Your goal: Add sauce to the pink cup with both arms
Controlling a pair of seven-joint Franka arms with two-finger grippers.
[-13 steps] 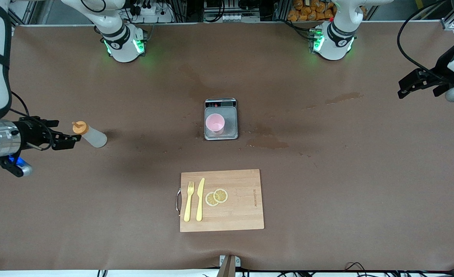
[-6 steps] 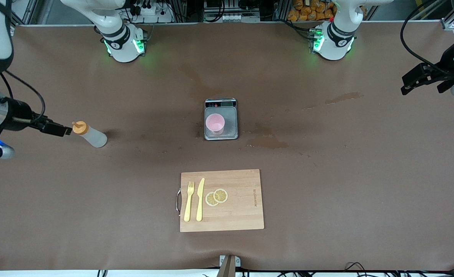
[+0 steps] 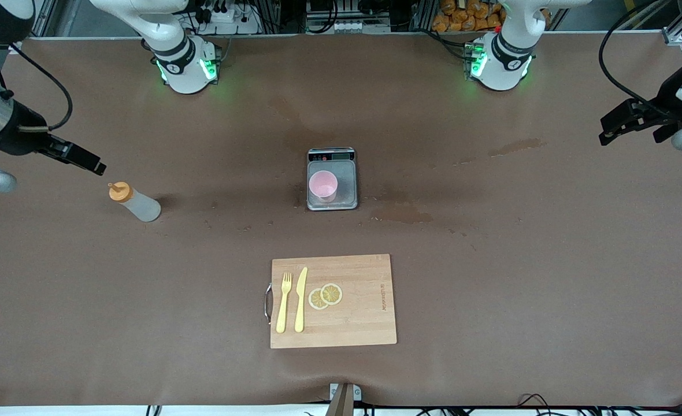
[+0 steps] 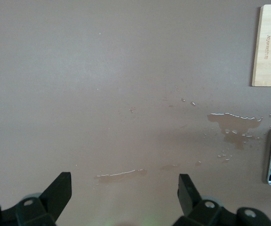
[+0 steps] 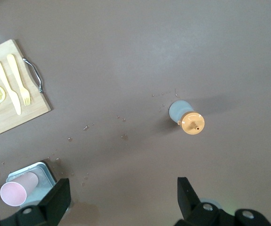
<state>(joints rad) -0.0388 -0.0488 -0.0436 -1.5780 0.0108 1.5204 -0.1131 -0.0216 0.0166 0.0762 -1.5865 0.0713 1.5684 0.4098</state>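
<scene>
Lying nearest the front camera is a wooden cutting board (image 3: 333, 301) with a metal handle, carrying a yellow plastic fork (image 3: 283, 302), a yellow plastic knife (image 3: 300, 299) and two lemon slices (image 3: 325, 296) side by side. Farther from the camera, at the table's middle, a small kitchen scale (image 3: 332, 178) holds the pink cup (image 3: 322, 185) upright on its steel plate, with wet stains (image 3: 401, 214) on the brown tabletop (image 3: 491, 277) beside it toward the left arm's end. At about the same depth, well apart toward the right arm's end, the sauce bottle (image 3: 134, 201) stands on the table, orange cap up, touched by nothing. The right gripper (image 3: 81, 159) hangs in the air just beside and above the bottle, its fingers spread and empty, as the right wrist view confirms. The left gripper (image 3: 621, 123) hovers over the left arm's end of the table, fingers likewise spread wide and holding nothing. The two arm bases sit farthest from the camera.
</scene>
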